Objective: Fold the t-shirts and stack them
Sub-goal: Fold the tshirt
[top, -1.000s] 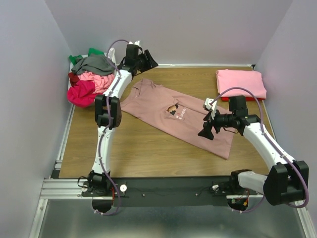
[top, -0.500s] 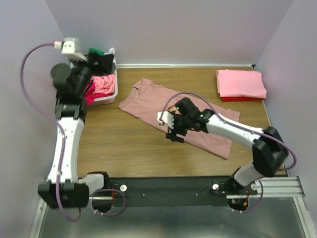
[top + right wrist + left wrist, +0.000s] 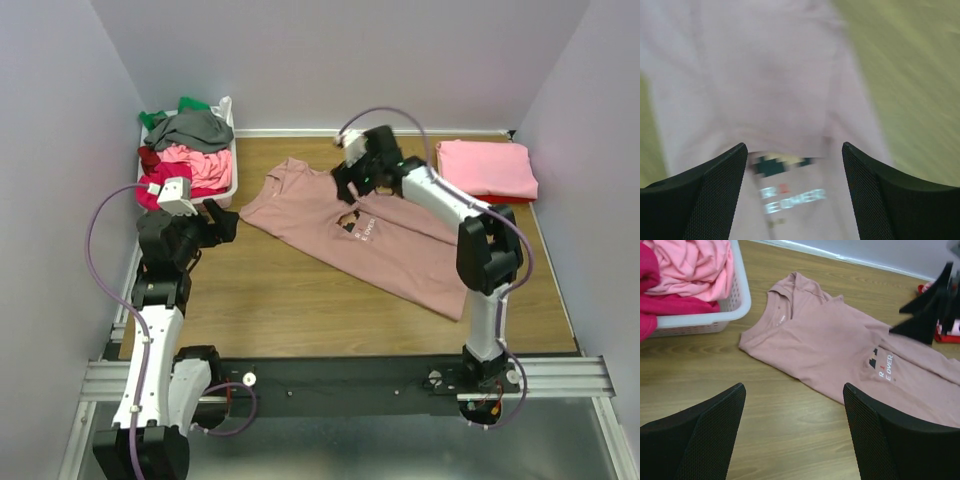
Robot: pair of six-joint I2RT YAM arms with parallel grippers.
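While my right gripper (image 3: 347, 188) hangs over the far half of the dusty-pink tee (image 3: 400, 262), fingers spread with nothing between them, I see that shirt lying slantwise mid-table with its sides folded in lengthwise, its print (image 3: 358, 224) facing up. My left gripper (image 3: 216, 222) is spread too and empty, above the table (image 3: 260, 300) just left of the collar, near the white basket (image 3: 232, 172) of crumpled tees (image 3: 185, 150) at far left. At far right a folded pink tee (image 3: 487, 165) rests on a red one (image 3: 465, 199).

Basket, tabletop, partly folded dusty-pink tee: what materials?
Basket: white, perforated walls, looks like moulded plastic. Tabletop: matte wood grain, likely laminate or veneer. Dusty-pink tee: soft matte knit, probably cotton; lies limp with creases.
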